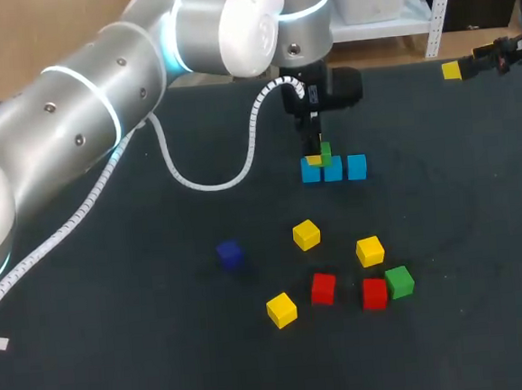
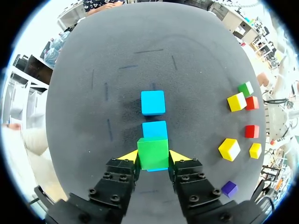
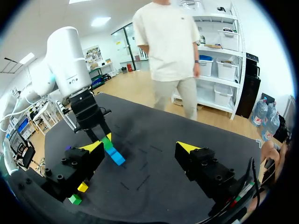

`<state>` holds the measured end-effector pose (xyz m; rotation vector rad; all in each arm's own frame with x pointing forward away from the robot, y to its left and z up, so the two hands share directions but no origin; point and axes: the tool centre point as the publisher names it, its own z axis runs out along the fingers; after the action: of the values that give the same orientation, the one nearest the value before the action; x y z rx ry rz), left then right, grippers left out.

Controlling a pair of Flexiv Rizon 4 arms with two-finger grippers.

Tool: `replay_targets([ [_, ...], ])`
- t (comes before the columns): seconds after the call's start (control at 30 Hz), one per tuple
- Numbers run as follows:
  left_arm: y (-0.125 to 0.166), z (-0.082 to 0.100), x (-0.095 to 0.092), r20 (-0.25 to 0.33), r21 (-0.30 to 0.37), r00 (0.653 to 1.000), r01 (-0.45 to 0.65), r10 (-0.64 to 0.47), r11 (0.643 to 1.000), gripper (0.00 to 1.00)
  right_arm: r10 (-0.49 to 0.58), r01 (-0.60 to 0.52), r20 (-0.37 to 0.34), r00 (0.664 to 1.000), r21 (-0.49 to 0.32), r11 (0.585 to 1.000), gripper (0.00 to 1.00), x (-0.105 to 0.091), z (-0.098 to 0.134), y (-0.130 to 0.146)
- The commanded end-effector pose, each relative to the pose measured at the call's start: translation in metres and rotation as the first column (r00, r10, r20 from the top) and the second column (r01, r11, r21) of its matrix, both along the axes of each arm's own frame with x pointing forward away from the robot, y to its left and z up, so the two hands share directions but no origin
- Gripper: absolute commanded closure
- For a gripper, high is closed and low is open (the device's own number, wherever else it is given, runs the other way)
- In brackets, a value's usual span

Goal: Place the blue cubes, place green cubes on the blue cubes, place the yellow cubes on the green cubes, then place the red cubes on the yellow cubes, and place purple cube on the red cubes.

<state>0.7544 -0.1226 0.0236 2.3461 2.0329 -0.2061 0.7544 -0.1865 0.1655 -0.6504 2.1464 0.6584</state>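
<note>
Three blue cubes [image 1: 333, 169] lie in a row at the middle of the black table. My left gripper [image 2: 153, 157] is shut on a green cube [image 2: 153, 153], held over the row's left end [image 1: 325, 152]. It hides the nearest blue cube, and two other blue cubes [image 2: 153, 102] lie ahead of the fingers. I cannot tell whether the green cube touches the blue ones. My right gripper [image 3: 140, 147] is open and empty at the table's far right [image 1: 457, 69]. Ahead of it are my left arm [image 3: 70, 56] and the held green cube [image 3: 108, 143].
Toward the table's front lie three yellow cubes [image 1: 307, 235] [image 1: 369, 251] [image 1: 282, 309], two red cubes [image 1: 323, 289] [image 1: 374, 293], a second green cube [image 1: 399, 282] beside the right-hand red one, and a purple cube [image 1: 229, 253] to their left.
</note>
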Motion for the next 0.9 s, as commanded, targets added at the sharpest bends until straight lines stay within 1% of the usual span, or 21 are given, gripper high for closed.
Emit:
replay_targets([
  [0.03, 0.0004, 0.0015, 0.0, 0.0, 0.006, 1.0, -0.002, 0.002, 1.0, 1.0, 0.002, -0.002, 0.002, 1.0, 0.003, 1.0, 0.0, 0.0004, -0.0007, -0.0003],
  [0.6, 0.0061, 0.0, -0.0019, -0.001, 0.011, 1.0, -0.012, 0.012, 1.0, 1.0, 0.002, -0.002, 0.002, 1.0, 0.003, 1.0, 0.0, 0.0004, -0.0007, -0.0003],
  [0.67, 0.0062, 0.0, -0.0019, -0.002, 0.009, 1.0, -0.013, 0.013, 1.0, 0.98, 0.002, -0.002, 0.002, 1.0, 0.003, 1.0, 0.0, 0.0004, -0.0007, -0.0003],
  [0.77, 0.0065, -0.0004, -0.0018, -0.003, 0.009, 1.0, -0.012, 0.012, 1.0, 0.88, 0.002, -0.002, 0.002, 1.0, 0.003, 1.0, 0.0, 0.0004, -0.0007, -0.0003],
  [0.83, 0.0065, -0.0005, -0.0018, -0.004, 0.01, 1.0, -0.011, 0.011, 1.0, 0.77, 0.002, -0.002, 0.002, 1.0, 0.003, 1.0, 0.0, 0.0004, -0.0007, -0.0003],
  [0.9, 0.0066, -0.0005, -0.0019, -0.003, 0.01, 1.0, -0.012, 0.012, 1.0, 0.69, 0.002, -0.002, 0.002, 1.0, 0.003, 1.0, 0.0, 0.0004, -0.0007, -0.0003],
])
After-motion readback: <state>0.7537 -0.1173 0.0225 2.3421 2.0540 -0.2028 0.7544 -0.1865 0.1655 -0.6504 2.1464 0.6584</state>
